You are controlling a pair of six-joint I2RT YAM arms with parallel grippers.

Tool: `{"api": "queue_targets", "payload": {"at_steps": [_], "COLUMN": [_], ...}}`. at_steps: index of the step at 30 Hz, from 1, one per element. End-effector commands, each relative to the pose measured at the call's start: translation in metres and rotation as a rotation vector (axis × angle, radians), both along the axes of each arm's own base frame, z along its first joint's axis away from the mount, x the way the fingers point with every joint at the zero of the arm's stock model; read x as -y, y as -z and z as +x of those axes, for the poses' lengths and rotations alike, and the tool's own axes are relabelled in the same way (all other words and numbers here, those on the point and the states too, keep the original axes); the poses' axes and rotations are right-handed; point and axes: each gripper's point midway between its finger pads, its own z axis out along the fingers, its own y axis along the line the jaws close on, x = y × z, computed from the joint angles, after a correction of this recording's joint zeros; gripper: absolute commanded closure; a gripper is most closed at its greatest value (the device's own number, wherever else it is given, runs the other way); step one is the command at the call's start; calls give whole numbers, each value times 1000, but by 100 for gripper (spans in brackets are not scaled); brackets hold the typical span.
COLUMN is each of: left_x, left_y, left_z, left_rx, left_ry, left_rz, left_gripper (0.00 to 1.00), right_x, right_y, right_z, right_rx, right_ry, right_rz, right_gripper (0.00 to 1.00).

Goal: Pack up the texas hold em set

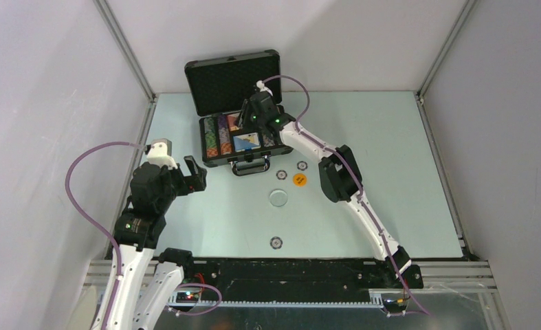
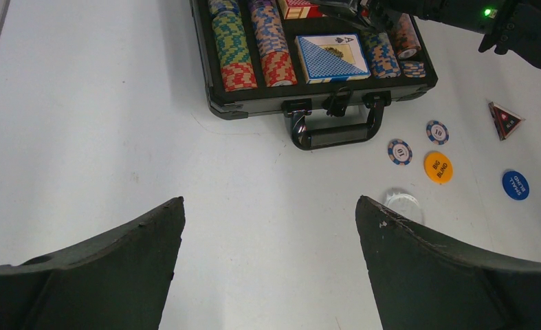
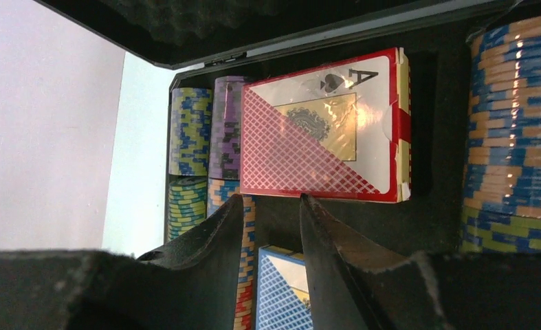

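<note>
The texas hold em set's black briefcase lies open at the back of the table, its foam-lined lid upright. Rows of multicoloured chips fill it, with a blue card deck and a red-patterned deck. My right gripper hovers inside the case just short of the red deck, its jaws a little apart with nothing between them. My left gripper hangs wide open over bare table, left of the case handle. Loose on the table are an orange button, a blue button, a clear disc, two chips and a dark triangular marker.
One more chip lies near the front edge. White walls with metal posts close in the table on the left, right and back. The right arm stretches diagonally across the table above the loose pieces.
</note>
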Motion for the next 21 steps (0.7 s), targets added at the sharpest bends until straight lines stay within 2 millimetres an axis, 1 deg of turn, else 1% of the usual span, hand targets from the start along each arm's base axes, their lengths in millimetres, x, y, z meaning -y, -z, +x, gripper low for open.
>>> {"api": "queue_targets", "payload": {"at_steps": [1, 9, 10, 11, 12, 13, 14, 15, 16, 17, 18, 19, 20, 21], "left_x": [1, 1, 1, 1, 1, 1, 1, 1, 1, 1, 1, 1, 1, 1], "left_y": [-6, -7, -6, -7, -7, -7, -7, -7, -7, -7, -7, -7, -7, -6], "left_z": [3, 3, 3, 3, 3, 3, 3, 3, 3, 3, 3, 3, 3, 3], "left_rx": [26, 26, 25, 26, 27, 26, 25, 25, 26, 25, 26, 26, 27, 25], "left_ry": [17, 19, 19, 19, 19, 19, 18, 19, 20, 21, 20, 20, 20, 21], "left_rz": [15, 16, 16, 16, 16, 16, 15, 15, 15, 15, 15, 15, 15, 15], "left_gripper": [2, 2, 2, 2, 2, 2, 2, 2, 2, 2, 2, 2, 2, 2], "right_x": [12, 10, 8, 8, 3, 2, -3, -3, -7, -7, -10, -11, -13, -16], "right_y": [4, 2, -2, 0, -9, -4, -18, -13, -26, -22, -35, -33, -45, -47], "right_z": [26, 35, 34, 33, 31, 27, 24, 20, 17, 13, 10, 7, 3, 0], "right_rx": [48, 75, 84, 82, 104, 106, 138, 145, 173, 180, 206, 208, 225, 236], "right_ry": [59, 67, 57, 50, 29, 15, -2, -17, -26, -37, -44, -53, -62, -70], "right_rz": [-9, 19, 28, 28, 46, 34, 51, 30, 39, 23, 37, 30, 43, 48], "right_gripper": [58, 57, 57, 57, 56, 56, 55, 55, 55, 54, 54, 54, 54, 54]}}
